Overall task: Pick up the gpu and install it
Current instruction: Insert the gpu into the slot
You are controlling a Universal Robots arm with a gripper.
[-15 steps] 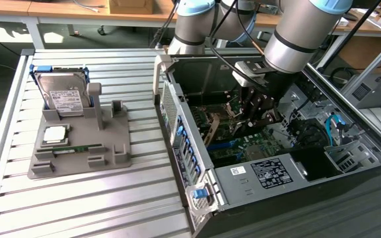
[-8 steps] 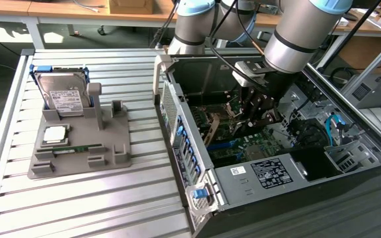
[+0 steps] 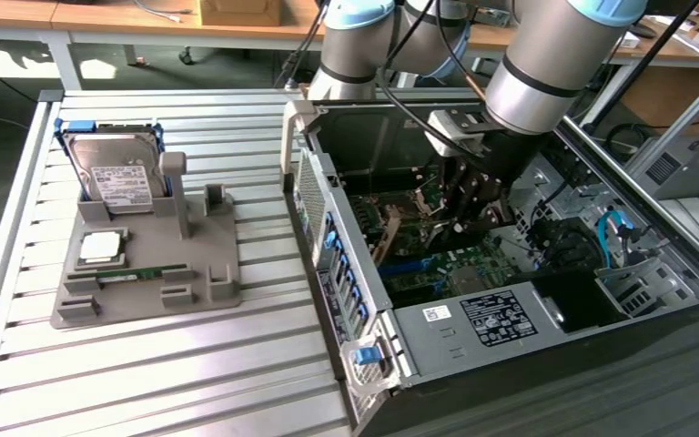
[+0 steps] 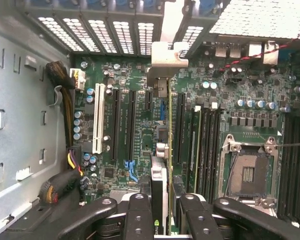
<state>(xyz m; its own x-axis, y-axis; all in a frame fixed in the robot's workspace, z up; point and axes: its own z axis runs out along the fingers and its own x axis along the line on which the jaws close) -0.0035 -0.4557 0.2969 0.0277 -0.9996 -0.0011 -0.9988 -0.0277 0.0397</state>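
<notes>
Well into the job, by the look of it: pickup done, seating under way. Gripper (image 4: 162,212) down inside the open computer case (image 3: 447,337), fingers (image 4: 140,215) pinched on the top edge of the gpu (image 4: 166,150), card held edge-on and upright above the motherboard (image 4: 125,130). In the wrist view, silver end bracket (image 4: 167,52) up against the perforated rear slot wall at 12 o'clock, card body running from there toward 6 o'clock between the black expansion slots (image 4: 132,120) and the memory slots (image 4: 205,145). Whether fully pressed home in a slot or just lined up over it: cannot tell. In the exterior view, arm (image 3: 544,64) reaching in from 1 o'clock, gripper (image 3: 471,218) low among the boards. Out at 9 o'clock on the slatted table (image 3: 143,382), grey parts holder (image 3: 204,291) carrying the hard drive (image 3: 113,177) and a green RAM stick (image 3: 143,271), untouched. Left, judging from this: final seating and release.
</notes>
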